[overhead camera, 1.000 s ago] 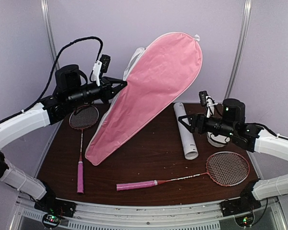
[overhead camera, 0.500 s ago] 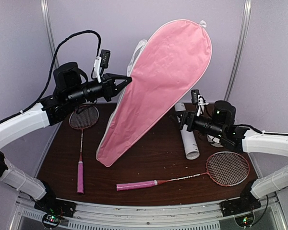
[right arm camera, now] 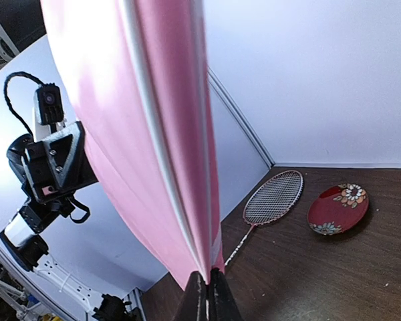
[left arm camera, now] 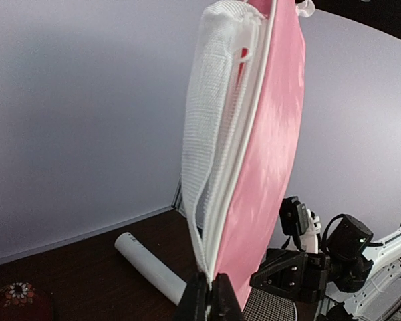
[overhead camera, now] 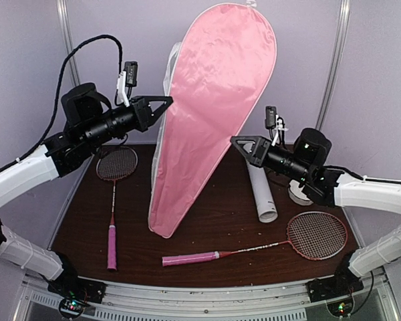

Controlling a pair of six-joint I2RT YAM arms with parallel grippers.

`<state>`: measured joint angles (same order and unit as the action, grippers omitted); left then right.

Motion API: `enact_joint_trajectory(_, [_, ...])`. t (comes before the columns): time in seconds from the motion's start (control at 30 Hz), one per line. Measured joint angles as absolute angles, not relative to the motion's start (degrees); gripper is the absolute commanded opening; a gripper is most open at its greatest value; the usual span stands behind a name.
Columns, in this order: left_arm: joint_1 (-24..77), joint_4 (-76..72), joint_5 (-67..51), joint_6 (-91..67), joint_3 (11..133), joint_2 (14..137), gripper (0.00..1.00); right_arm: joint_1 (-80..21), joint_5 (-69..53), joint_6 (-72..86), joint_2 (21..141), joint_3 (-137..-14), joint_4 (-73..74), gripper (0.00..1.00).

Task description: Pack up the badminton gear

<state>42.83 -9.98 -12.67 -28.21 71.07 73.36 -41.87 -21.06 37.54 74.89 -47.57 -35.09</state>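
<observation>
while left gripper [overhead camera: 170, 101] and right gripper [overhead camera: 234, 140] each clench an edge of the upright pink bag [overhead camera: 214, 93], its tip hangs low over brown table [overhead camera: 214, 217] between racket [overhead camera: 116, 164] and tube [overhead camera: 262, 190].

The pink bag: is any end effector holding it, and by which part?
Yes. The left end effector pinches the pink bag at its left edge, the right end effector at its right edge.

Nothing you can read in any view: no text, label, brand or number. Bag [overhead camera: 207, 114], tube [overhead camera: 262, 194], rackets [overhead camera: 111, 246] show no lettering you could make out. Dish [right arm camera: 337, 208] carries only a flower pattern.
</observation>
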Motion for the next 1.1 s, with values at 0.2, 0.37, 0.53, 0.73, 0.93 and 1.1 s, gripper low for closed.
enact_joint_trajectory(0.2, [43.8, -5.0, -6.0, -31.2, 71.5, 71.5, 0.00, -42.1, -22.4, 37.8, 68.8, -53.3, -21.6, 0.00])
enact_joint_trajectory(0.37, [44.6, -2.7, -3.7, -33.7, 69.7, 71.6, 0.00, -41.4, -23.4, 37.9, 66.5, -55.1, -11.8, 0.00])
enact_joint_trajectory(0.53, [44.8, -1.1, -3.2, -34.7, 69.3, 73.3, 0.00, -39.7, -23.6, 38.7, 68.6, -54.7, -7.7, 0.00])
enact_joint_trajectory(0.73, [45.5, 3.7, -3.2, -31.6, 70.6, 73.6, 0.00, -38.8, -24.4, 40.7, 76.2, -55.0, -9.0, 0.07])
enact_joint_trajectory(0.93, [45.4, 9.4, -1.8, -27.5, 76.9, 74.3, 0.00, -38.3, -26.0, 45.9, 90.7, -62.5, -13.8, 0.45])
enact_joint_trajectory(1.1, [46.7, 11.7, 2.7, -25.7, 81.3, 76.7, 0.00, -37.9, -26.4, 47.6, 97.7, -64.9, -13.3, 0.59])
